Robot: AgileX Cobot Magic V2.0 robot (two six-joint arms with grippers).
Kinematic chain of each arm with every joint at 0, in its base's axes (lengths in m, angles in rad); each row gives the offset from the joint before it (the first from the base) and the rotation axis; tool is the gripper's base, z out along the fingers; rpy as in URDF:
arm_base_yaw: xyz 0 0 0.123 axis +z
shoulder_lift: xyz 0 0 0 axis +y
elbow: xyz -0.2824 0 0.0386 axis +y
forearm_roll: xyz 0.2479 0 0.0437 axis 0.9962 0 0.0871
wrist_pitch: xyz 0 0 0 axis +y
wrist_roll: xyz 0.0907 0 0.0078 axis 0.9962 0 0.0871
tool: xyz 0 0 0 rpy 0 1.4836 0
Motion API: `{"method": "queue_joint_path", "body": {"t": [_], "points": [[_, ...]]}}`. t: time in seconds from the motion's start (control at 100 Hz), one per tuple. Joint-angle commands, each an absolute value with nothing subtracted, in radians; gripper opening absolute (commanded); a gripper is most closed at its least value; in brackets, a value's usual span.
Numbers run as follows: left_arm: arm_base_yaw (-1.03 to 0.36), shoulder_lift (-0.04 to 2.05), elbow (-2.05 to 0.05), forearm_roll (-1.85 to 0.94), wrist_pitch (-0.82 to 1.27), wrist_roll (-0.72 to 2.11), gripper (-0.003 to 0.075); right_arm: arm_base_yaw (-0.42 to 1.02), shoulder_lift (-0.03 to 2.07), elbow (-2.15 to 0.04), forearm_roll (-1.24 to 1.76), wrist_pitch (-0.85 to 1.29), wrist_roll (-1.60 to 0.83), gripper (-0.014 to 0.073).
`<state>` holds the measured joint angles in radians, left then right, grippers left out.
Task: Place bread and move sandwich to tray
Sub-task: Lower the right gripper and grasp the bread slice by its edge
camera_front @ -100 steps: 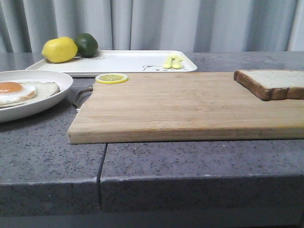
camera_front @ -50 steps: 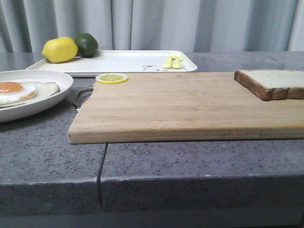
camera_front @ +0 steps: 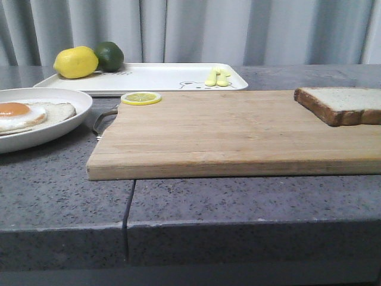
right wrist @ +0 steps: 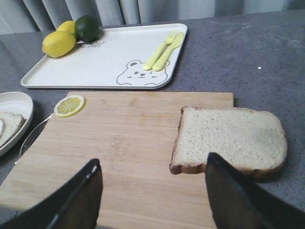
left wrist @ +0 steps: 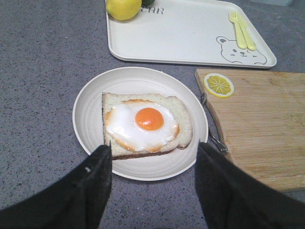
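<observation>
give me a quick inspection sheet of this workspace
surface: grey speckled counter with a seam; wooden cutting board on it.
job's things: bread at the board's right end, partly overhanging; sandwich, egg on top, on round plate left of the board; tray behind.
clutter: lemon slice on the board's corner; lemon, lime and yellow cutlery on the tray.
grippers: left hand open above the plate; right hand open above the board by the bread; both empty.
cables: nothing seen.
surroundings: grey curtain behind.

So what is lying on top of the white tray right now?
On the tray lie a lemon, a lime and a yellow fork and knife. The surface beneath them is visible.
</observation>
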<state>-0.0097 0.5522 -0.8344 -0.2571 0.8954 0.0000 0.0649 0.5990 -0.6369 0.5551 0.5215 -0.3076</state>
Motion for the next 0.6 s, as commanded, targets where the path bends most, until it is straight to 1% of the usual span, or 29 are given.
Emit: {"method": "queue_joint_path", "body": {"t": [0.0, 0.15, 0.35, 0.59], "points": [[-0.007, 0.566, -0.865, -0.281, 0.834, 0.0, 0.0369, -0.01, 0.663, -0.669, 0.698, 0.422, -0.435, 0.0476], [-0.007, 0.566, -0.865, -0.281, 0.834, 0.0, 0.0369, -0.155, 0.743, -0.669, 0.926, 0.418, -0.629, 0.0476], [-0.007, 0.566, -0.865, -0.281, 0.834, 0.0, 0.0369, -0.192, 0.848, -0.669, 1.172, 0.389, -0.811, 0.0476], [-0.007, 0.566, -0.865, -0.281, 0.834, 0.0, 0.0369, -0.251, 0.976, -0.669, 1.334, 0.414, -0.883, 0.0476]]}}
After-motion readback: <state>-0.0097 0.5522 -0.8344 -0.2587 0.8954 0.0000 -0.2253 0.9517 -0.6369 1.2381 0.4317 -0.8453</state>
